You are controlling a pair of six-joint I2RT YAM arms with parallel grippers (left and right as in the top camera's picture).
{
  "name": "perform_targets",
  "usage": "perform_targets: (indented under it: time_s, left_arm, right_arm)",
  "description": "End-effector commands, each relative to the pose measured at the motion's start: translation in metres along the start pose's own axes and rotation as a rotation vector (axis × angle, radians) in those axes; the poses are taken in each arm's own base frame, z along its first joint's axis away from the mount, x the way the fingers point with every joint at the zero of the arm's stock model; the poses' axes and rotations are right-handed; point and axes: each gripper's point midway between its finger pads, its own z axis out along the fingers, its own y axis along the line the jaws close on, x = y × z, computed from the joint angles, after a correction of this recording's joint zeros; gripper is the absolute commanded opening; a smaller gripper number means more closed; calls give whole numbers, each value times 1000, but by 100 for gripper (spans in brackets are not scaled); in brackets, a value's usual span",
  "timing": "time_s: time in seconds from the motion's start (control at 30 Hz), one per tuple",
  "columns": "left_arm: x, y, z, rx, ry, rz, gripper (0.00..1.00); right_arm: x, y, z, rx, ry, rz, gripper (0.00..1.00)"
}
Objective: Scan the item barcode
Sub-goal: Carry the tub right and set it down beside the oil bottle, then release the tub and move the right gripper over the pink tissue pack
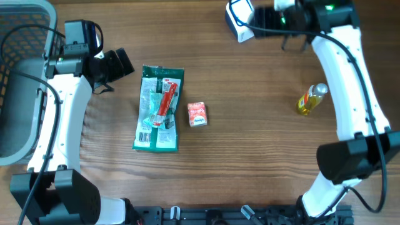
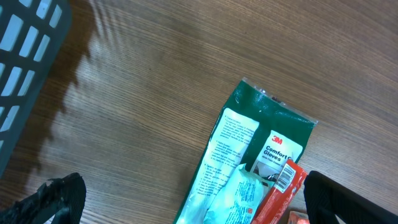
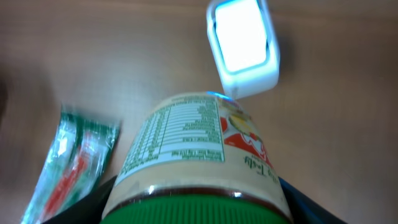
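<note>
A jar [image 3: 199, 152] with a green lid is gripped between the two fingers of the right gripper [image 1: 265, 19], the jaws set partway apart and closed against its sides. The jar is held in the air at the far side of the table, its printed label turned up to the wrist camera. Just beyond it, a white scanner [image 3: 242, 46] with a bright window is seen, close to the jar.

The left gripper [image 1: 119, 65] is spread wide and holds nothing. It is held just left of a green pack of gloves [image 1: 159, 109], on which a red strip [image 1: 167, 103] lies.

A small red and white box [image 1: 197, 114] is seen just right of the pack, and a yellow bottle [image 1: 310, 99] lies well apart, under the right arm. A grey basket [image 1: 19, 25] is placed at the left edge.
</note>
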Motion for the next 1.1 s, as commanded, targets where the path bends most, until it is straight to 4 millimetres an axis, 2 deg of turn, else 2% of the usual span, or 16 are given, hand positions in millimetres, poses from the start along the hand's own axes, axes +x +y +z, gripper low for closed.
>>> perform_targets:
  time_s: [0.0,0.07,0.13,0.33,0.6,0.87,0.9,0.93,0.97,1.0,1.07]
  left_arm:
    - [-5,-2,-6,14,-18,0,100]
    - [-5,-2,-6,14,-18,-1,100]
    - [-5,-2,-6,14,-18,-1,100]
    - [-5,-2,-6,14,-18,-1,100]
    - [-5,-2,-6,14,-18,0,100]
    - [-5,-2,-6,14,-18,-1,100]
    - [-5,-2,-6,14,-18,-1,100]
    - [-5,-2,-6,14,-18,0,100]
    - [-5,-2,-6,14,-18,-1,100]
    - [-5,-2,-6,14,-18,-1,100]
    - [-5,-2,-6,14,-18,-1,100]
  right_arm:
    - [60,-6,20,16,255,111,7]
    - [87,-10,24,34,359,143,7]
    - [118,-18,36,64,460,160,6]
    - [160,-43,70,165,532,179,8]
    - [181,-62,109,215,492,156,9]
    - [201,-75,120,267,505,144,14]
    - [200,-75,120,267,502,144,18]
    - [199,-75,121,266,498,144,26]
    - [198,-75,122,266,489,143,59]
    - [196,-75,123,265,481,142,69]
    - [191,-75,125,262,458,140,71]
